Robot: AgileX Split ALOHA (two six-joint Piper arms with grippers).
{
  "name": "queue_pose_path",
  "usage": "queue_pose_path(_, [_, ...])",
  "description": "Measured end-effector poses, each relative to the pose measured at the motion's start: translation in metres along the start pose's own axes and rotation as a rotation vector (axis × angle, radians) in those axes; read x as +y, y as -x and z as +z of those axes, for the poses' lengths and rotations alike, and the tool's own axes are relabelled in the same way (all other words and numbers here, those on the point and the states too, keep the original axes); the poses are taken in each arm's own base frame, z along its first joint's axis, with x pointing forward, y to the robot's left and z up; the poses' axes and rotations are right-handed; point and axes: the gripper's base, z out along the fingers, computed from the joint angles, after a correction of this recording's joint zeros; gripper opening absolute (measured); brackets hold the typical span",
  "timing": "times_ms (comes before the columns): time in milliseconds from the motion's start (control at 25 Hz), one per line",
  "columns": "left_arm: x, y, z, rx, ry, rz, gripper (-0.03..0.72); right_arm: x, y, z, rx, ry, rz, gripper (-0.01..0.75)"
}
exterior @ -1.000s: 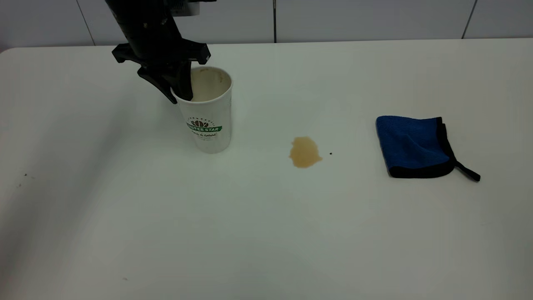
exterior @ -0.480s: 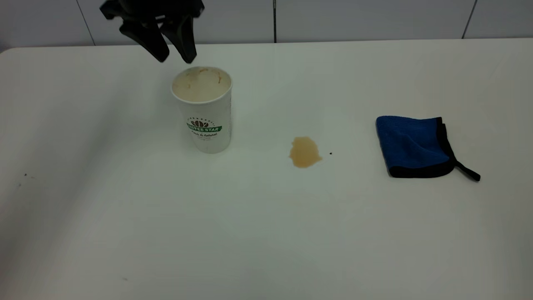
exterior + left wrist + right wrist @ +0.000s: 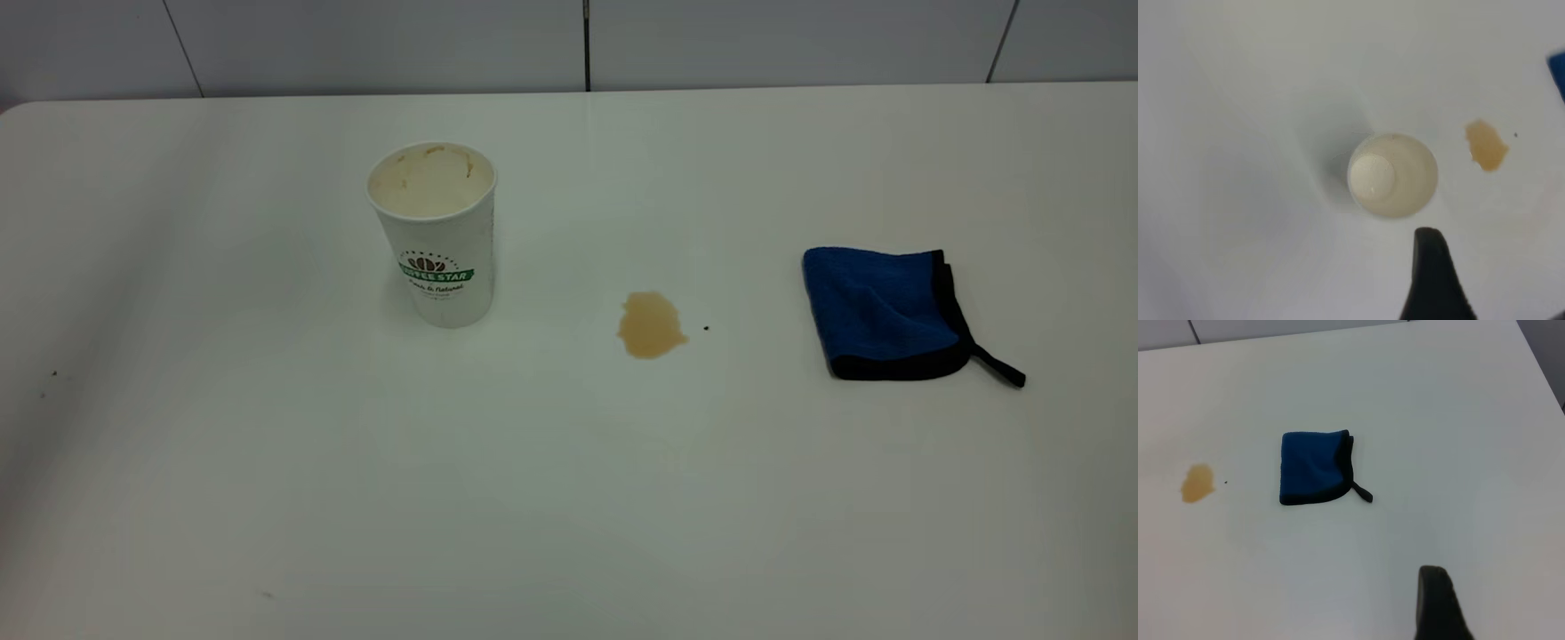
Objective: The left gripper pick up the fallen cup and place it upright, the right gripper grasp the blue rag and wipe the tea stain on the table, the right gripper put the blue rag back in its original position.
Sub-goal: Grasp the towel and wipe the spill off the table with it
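Observation:
The cup point(image 3: 433, 233) stands upright on the table point(image 3: 569, 498) at the back left, logo facing the front, its cream inside stained brown. The left wrist view looks straight down into the cup point(image 3: 1393, 175). My left gripper is high above it, out of the exterior view; one black finger point(image 3: 1433, 273) shows, clear of the cup, jaws open and empty. The tea stain point(image 3: 651, 324) lies mid-table. The blue rag point(image 3: 885, 313) lies folded at the right. My right gripper hangs well above and apart from the rag point(image 3: 1315, 468); one finger point(image 3: 1437, 603) shows, holding nothing.
A tiny dark speck point(image 3: 706, 327) sits just right of the stain. A few specks lie near the left edge point(image 3: 53, 373). A tiled wall runs behind the table's far edge.
My left gripper let go of the cup's rim, rose and left the exterior view at the top. The cup stays upright in place. Rag and stain have not moved.

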Motion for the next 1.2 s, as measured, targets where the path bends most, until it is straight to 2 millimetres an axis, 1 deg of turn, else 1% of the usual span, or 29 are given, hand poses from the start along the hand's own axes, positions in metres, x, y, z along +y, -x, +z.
queue_pose_path(80, [-0.007,-0.011,-0.022,0.056,-0.015,0.008,0.511,0.0,0.0,0.0,0.0,0.0,0.0,0.491])
queue_pose_path(240, [-0.018,-0.018,-0.058,-0.016,-0.004,0.017,0.511,0.0,0.0,0.0,0.0,0.0,0.0,0.491])
queue_pose_path(280, [-0.021,-0.023,-0.07,-0.038,0.001,0.019,0.511,0.0,0.0,0.0,0.0,0.0,0.0,0.491])
queue_pose_path(320, [-0.023,-0.028,-0.077,-0.047,0.004,0.016,0.512,0.0,0.0,0.0,0.0,0.0,0.0,0.491])
queue_pose_path(360, [-0.026,-0.034,-0.086,-0.061,0.008,0.017,0.512,0.0,0.0,0.0,0.0,0.0,0.0,0.491])
queue_pose_path(440, [-0.028,-0.051,-0.097,-0.059,0.025,0.02,0.512,0.0,0.0,0.0,0.0,0.0,0.0,0.491])
queue_pose_path(520, [-0.029,-0.072,-0.103,-0.038,0.049,0.022,0.512,0.0,0.0,0.0,0.0,0.0,0.0,0.491])
queue_pose_path(640, [-0.032,-0.112,-0.1,0.027,0.055,0.007,0.512,0.0,0.0,0.0,0.0,0.0,0.0,0.491])
queue_pose_path(840, [-0.036,-0.191,-0.073,0.202,0.033,-0.027,0.512,0.0,0.0,0.0,0.0,0.0,0.0,0.491])
queue_pose_path(960, [-0.039,-0.237,-0.062,0.27,0.027,-0.036,0.512,0.0,0.0,0.0,0.0,0.0,0.0,0.491])
queue_pose_path(1040, [-0.04,-0.266,-0.057,0.296,0.037,-0.035,0.512,0.0,0.0,0.0,0.0,0.0,0.0,0.491])
queue_pose_path(1120, [-0.04,-0.289,-0.053,0.297,0.057,-0.04,0.512,0.0,0.0,0.0,0.0,0.0,0.0,0.491])
queue_pose_path(1200, [-0.04,-0.309,-0.051,0.258,0.087,-0.052,0.512,0.0,0.0,0.0,0.0,0.0,0.0,0.491])
